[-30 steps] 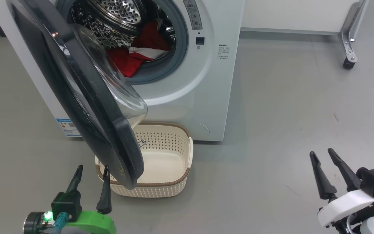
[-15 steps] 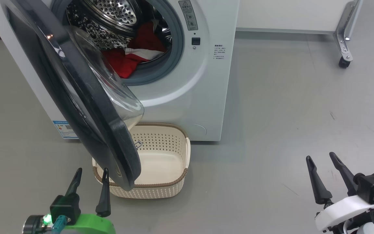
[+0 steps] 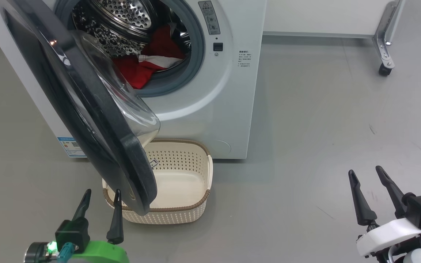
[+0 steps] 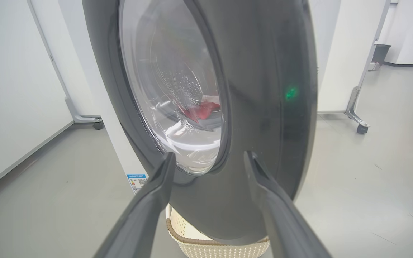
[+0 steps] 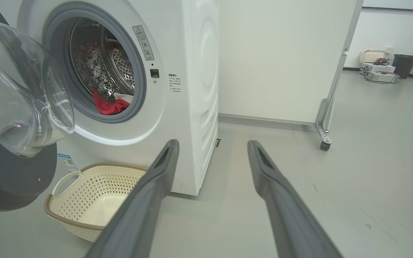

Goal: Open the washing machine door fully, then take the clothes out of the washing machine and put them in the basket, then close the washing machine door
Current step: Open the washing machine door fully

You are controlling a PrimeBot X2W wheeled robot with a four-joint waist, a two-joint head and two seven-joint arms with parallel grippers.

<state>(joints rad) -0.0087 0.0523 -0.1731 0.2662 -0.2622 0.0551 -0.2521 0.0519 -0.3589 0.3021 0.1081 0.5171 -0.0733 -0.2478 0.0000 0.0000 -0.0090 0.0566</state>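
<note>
The washing machine door (image 3: 86, 120) stands only partway open, its lower rim hanging over the basket (image 3: 199, 199). The left gripper (image 3: 102, 193), jaws spread and empty, sits just beside that rim; it should catch the edge and swing it wide, steadily. The right gripper (image 3: 364, 171) hovers spread and empty, well apart. The basket holds nothing. The red clothes (image 3: 141, 69) lie in the steel drum (image 3: 122, 14).

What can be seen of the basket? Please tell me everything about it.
The basket is a small rectangular tub, cream plastic by its look, with rounded corners, walls pierced by rows of holes, a brown woven-look rim and a loop handle. It stands upright and empty on the grey floor, close before the washing machine, partly under the lower edge of the open door. Only the floor seems to touch it.
</note>
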